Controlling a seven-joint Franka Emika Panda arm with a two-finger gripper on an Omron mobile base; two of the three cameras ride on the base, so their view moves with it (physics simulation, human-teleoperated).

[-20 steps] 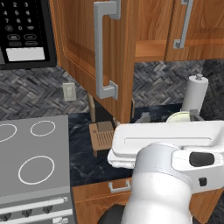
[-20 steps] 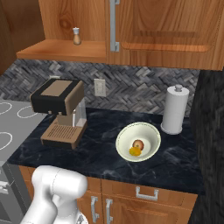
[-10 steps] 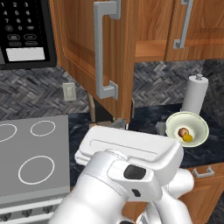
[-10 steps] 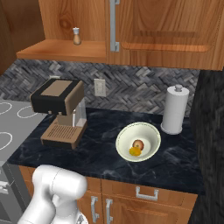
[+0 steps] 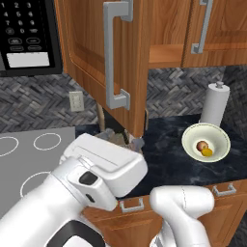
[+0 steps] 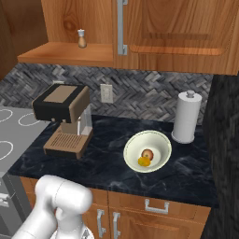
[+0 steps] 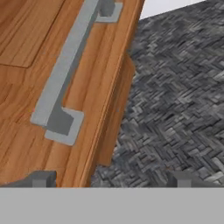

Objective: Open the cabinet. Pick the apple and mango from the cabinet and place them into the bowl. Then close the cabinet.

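We are seeing the apple (image 6: 147, 154) and mango (image 6: 144, 162) lying together in the bowl (image 6: 158, 140) on the counter (image 6: 107, 164) (mango at the apple's seven o'clock). The gripper (image 7: 111, 178) is standing wide open, holding nothing, facing the cabinet (image 5: 87, 53) door's handle (image 7: 61, 74); that door is hanging open.

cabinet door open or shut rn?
Open. The cabinet door stands swung out from the cabinet, baring a shelf with a small shaker. The apple and mango lie in the bowl.
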